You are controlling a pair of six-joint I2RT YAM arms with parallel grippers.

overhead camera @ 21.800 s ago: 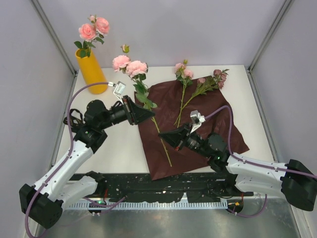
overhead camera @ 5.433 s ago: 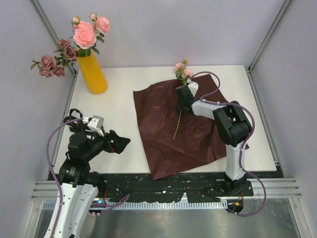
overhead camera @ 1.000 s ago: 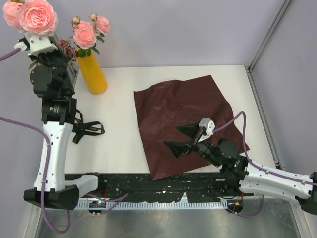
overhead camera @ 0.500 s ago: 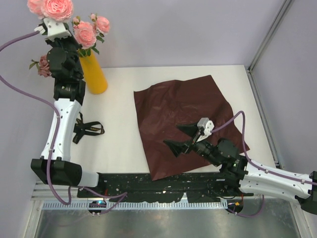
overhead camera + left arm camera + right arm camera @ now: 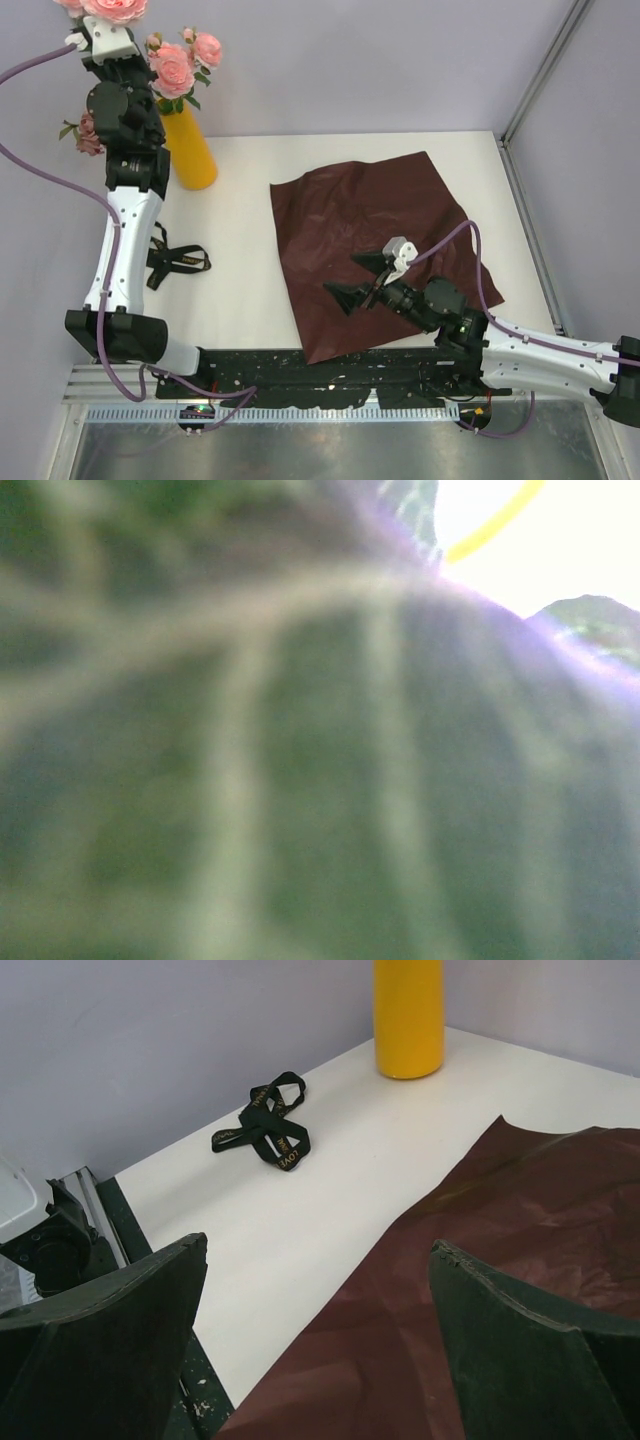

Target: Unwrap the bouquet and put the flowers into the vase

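**Rose held high beside the vase**

The left claw [image 5: 100,28] is clamped shut on a pink rose [image 5: 113,8], raised just beside and above the vase [image 5: 187,150]. A blurred green leaf [image 5: 300,760] fills its camera. More flowers [image 5: 172,70] stand in the vase (mauve blooms [image 5: 86,135] show just beside it). The right claw [image 5: 352,278] gapes wide and empty over the dark red paper [image 5: 370,210], well apart from the vase. A black ribbon [image 5: 176,262] lies on the counter [image 5: 240,230], nearer the vase.

Overhead; right wrist low toward vase [image 5: 408,1020]; left against leaf [image 5: 250,760]
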